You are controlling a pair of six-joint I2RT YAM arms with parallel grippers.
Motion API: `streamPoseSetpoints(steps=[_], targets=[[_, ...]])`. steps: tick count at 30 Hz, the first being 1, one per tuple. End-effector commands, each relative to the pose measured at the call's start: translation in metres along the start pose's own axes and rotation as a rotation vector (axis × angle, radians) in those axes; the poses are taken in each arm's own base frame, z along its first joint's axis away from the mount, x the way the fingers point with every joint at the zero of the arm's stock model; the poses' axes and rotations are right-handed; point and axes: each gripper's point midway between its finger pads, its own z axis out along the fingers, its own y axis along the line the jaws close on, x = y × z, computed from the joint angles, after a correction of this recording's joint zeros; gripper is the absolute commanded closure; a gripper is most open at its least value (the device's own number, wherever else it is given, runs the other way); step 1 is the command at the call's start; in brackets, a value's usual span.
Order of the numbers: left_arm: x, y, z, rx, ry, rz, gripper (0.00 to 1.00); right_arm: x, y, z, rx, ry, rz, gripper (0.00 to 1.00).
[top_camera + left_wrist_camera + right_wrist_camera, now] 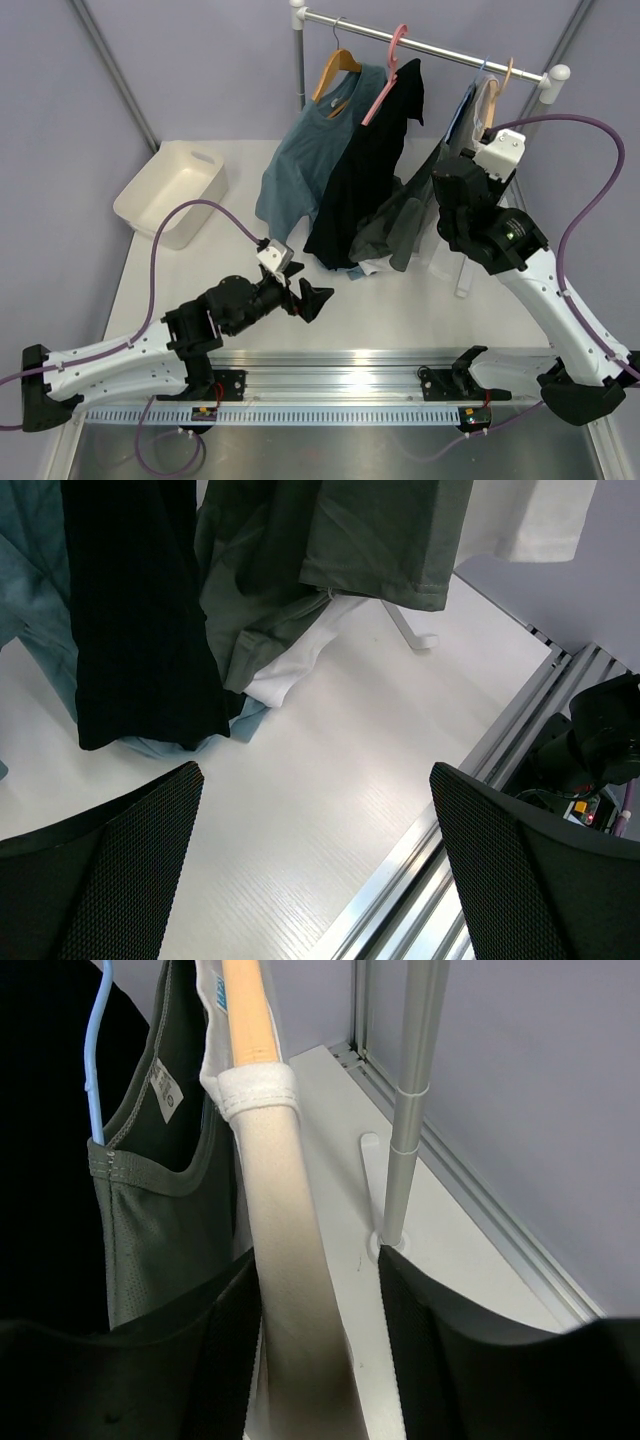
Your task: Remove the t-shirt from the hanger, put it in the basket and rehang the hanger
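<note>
The white t-shirt (290, 1260) hangs on the pale peach hanger (248, 1010) at the right end of the rack; its collar (258, 1090) wraps the hanger arm. My right gripper (312, 1350) is open, its fingers on either side of the shirt-covered hanger shoulder: the left finger is close to the cloth and there is a gap at the right finger. In the top view the hanger (507, 76), the shirt (487, 105) and the right gripper (472, 150) are at the rail's right end. My left gripper (310, 298) is open and empty well above the table; it also shows in the left wrist view (315, 865).
A grey-green top on a blue hanger (95, 1060) hangs just left of the t-shirt. The rack post (405, 1110) stands just right of it. A black shirt on a pink hanger (385, 90), a blue-grey t-shirt (305, 160) and a white bin (170, 190) are further left.
</note>
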Motion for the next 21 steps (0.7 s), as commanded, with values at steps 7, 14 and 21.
streamPoseSetpoints(steps=[7, 14, 21], targets=[[-0.016, -0.009, 0.003, 0.022, -0.039, -0.025, 0.01, -0.024, -0.002, -0.002, -0.023, -0.075, 0.053, 0.91], [-0.017, -0.009, 0.002, 0.023, -0.04, -0.024, 0.01, -0.079, -0.013, -0.019, -0.071, -0.163, 0.073, 1.0], [-0.016, -0.008, 0.003, 0.02, -0.036, -0.023, 0.01, -0.096, -0.023, -0.035, -0.136, -0.161, 0.06, 1.0]])
